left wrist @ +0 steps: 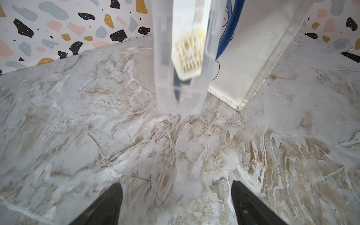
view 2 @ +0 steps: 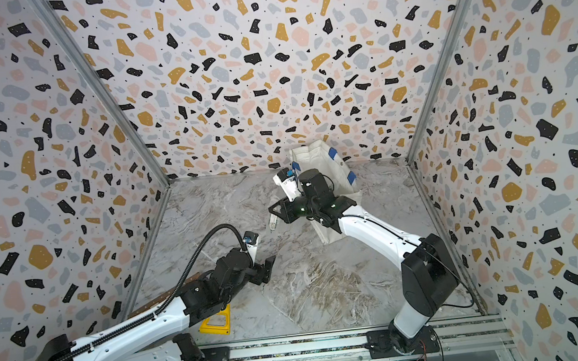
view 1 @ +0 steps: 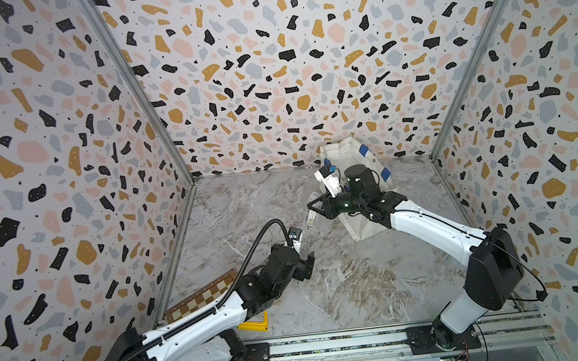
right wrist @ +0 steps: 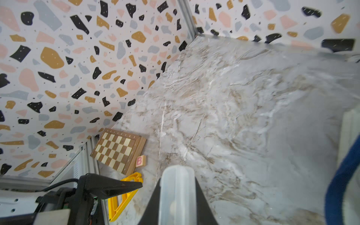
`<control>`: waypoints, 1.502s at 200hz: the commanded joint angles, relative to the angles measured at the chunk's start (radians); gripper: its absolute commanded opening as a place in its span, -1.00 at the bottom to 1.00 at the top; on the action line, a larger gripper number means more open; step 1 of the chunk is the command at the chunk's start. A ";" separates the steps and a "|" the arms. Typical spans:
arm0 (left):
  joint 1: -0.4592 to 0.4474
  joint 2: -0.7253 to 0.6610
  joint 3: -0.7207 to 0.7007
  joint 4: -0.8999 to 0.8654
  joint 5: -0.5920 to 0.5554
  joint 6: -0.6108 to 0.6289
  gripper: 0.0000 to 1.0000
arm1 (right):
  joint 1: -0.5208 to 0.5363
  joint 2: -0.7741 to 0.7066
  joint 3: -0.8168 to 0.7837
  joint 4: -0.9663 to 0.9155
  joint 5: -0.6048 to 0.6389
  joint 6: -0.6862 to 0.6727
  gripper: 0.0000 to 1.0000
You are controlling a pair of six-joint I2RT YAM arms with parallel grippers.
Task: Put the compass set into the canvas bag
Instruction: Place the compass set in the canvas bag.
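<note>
In both top views the right gripper (view 1: 315, 206) is clamped on the compass set (view 1: 311, 219), a translucent case hanging below its jaws over the table (view 1: 247, 210). The canvas bag (view 1: 344, 154) stands behind those jaws, past the wrist. The left gripper (view 1: 308, 264) has its jaws apart and empty, short of the case.

In the left wrist view the compass set (left wrist: 181, 58) stands ahead of the spread fingers (left wrist: 105, 206), with the bag's wall just beyond it. The smooth plastic looks to be gripped near one end, so it may swing or slide out on the lift.

In the right wrist view the case (right wrist: 177, 194) sits between the closed jaws. The blue strap handle (right wrist: 342, 185) loops beside them and could snag the case. A low carry might fold the soft rim.
</note>
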State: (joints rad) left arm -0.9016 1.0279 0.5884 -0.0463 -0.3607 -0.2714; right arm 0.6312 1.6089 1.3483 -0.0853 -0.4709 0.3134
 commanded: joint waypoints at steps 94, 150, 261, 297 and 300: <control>0.024 -0.008 -0.091 0.205 0.232 0.122 0.73 | -0.210 0.025 0.306 -0.103 0.527 -0.183 -1.00; 0.025 -0.022 -0.140 0.307 0.313 0.177 0.72 | -0.233 0.240 0.457 -0.262 0.581 -0.206 -1.00; 0.025 -0.066 -0.213 0.401 0.361 0.202 0.70 | -0.245 0.475 0.530 -0.407 0.509 -0.143 -0.76; 0.026 -0.059 -0.211 0.413 0.373 0.196 0.70 | -0.245 0.470 0.620 -0.455 0.555 -0.157 -0.01; 0.025 -0.058 -0.211 0.413 0.375 0.196 0.70 | -0.245 0.470 0.633 -0.461 0.560 -0.160 0.03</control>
State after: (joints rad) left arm -0.8799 0.9726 0.3859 0.3042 -0.0036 -0.0860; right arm 0.3901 2.1017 1.8790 -0.4862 0.0463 0.1589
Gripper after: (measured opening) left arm 0.851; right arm 0.449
